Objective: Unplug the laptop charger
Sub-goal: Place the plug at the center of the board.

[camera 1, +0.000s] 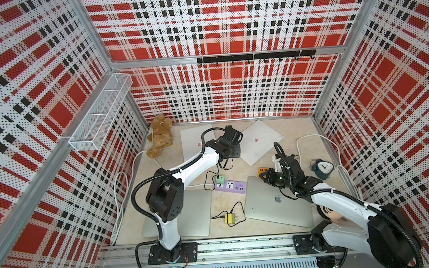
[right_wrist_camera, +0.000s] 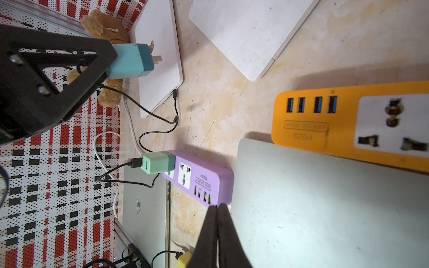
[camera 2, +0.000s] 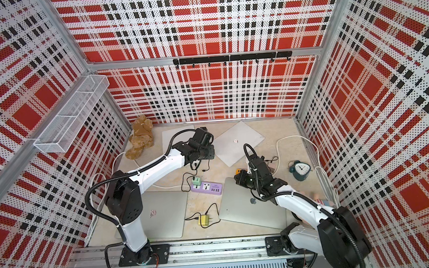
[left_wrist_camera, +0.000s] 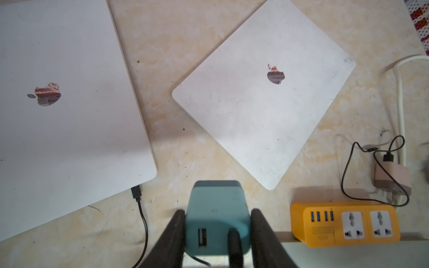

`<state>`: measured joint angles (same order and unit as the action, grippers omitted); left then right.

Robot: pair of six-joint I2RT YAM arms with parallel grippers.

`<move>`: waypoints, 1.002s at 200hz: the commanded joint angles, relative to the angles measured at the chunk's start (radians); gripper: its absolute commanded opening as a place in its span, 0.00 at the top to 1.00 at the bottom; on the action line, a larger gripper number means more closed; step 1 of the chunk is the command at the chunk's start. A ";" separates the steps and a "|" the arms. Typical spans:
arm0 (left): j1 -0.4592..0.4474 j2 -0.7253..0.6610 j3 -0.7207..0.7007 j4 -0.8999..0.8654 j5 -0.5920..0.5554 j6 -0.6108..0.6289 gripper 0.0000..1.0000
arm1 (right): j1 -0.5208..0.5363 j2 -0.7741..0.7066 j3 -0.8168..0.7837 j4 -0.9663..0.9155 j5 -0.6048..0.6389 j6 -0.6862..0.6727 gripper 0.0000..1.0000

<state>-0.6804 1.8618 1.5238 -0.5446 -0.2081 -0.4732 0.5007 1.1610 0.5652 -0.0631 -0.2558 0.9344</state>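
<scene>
The left hand is gripping the teal charger, prongs bare, so unplugging looks done; the right hand is hovering closed, empty. Next, probably setting it down.

Both top views are bright and evenly lit from above, with only pale, soft shadows on the worktop around the purple power strip. The wide lens bows the plaid walls and leans the frame posts outward toward the edges. In the left wrist view the teal charger and the dark fingers gripping it are blurred, while the white laptop lid looks sharp but nearly washed out. In the right wrist view the closed fingers beside the purple power strip are out of focus.
</scene>
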 commanded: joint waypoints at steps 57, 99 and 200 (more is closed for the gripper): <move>-0.051 0.020 -0.153 0.193 -0.079 -0.064 0.77 | -0.014 -0.067 -0.055 -0.012 0.016 -0.005 0.92; -0.056 0.044 -0.198 0.237 -0.097 -0.079 0.77 | -0.017 -0.087 -0.068 -0.013 0.017 -0.008 0.92; -0.083 0.106 -0.224 0.272 -0.101 -0.086 0.76 | -0.026 -0.106 -0.090 -0.016 0.024 -0.011 0.92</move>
<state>-0.7479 1.9491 1.3205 -0.2996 -0.2939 -0.5499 0.4870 1.0721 0.4789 -0.0788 -0.2455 0.9318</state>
